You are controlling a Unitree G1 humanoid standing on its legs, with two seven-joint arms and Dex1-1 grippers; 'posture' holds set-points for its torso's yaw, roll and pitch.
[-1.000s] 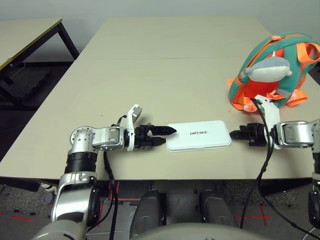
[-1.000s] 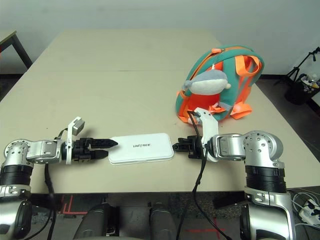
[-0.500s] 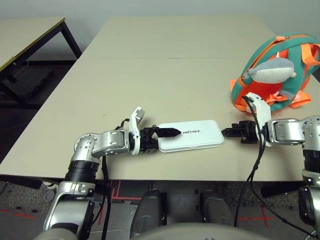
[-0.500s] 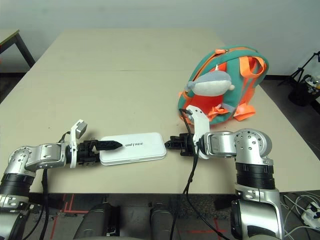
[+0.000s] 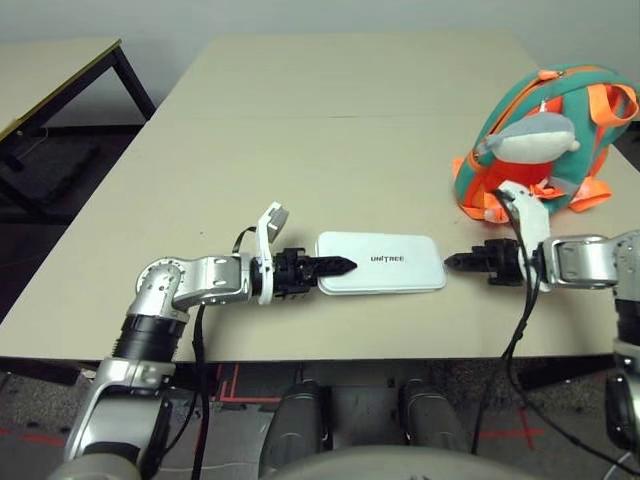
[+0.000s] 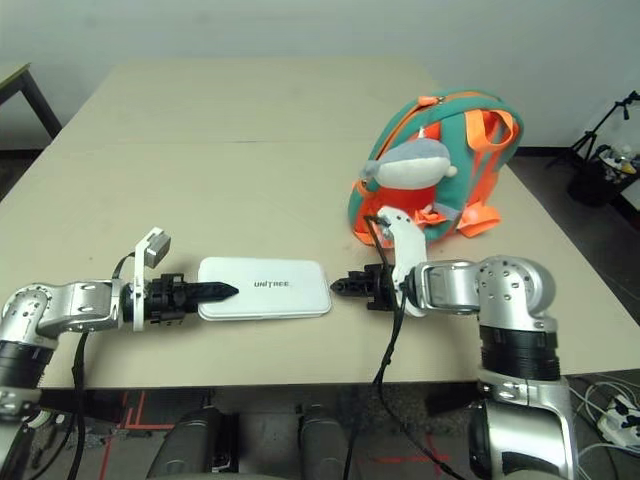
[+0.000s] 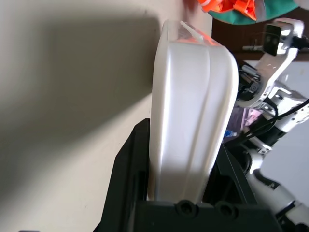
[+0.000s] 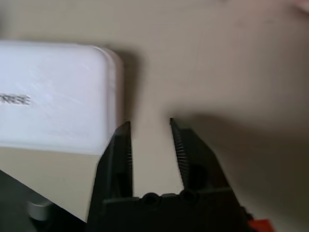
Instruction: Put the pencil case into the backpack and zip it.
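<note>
The flat white rectangular pencil case (image 5: 381, 263) lies lengthwise nine-to-three between the grippers; left gripper (image 5: 335, 266) clasps its nine-o'clock end, right gripper (image 5: 458, 262) parted, empty, beside the other end; teal-and-orange backpack (image 5: 541, 137) at two o'clock.

Lab or test room: plain beige tables (image 5: 330, 130), tripod (image 6: 600, 125), red floor tape (image 5: 235, 380).

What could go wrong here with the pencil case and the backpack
The left gripper holds the pencil case by just one short end, so it may sag or slip when lifted. The right gripper is open just off the far end, giving no support. The backpack looks zipped, so insertion would be blocked.
</note>
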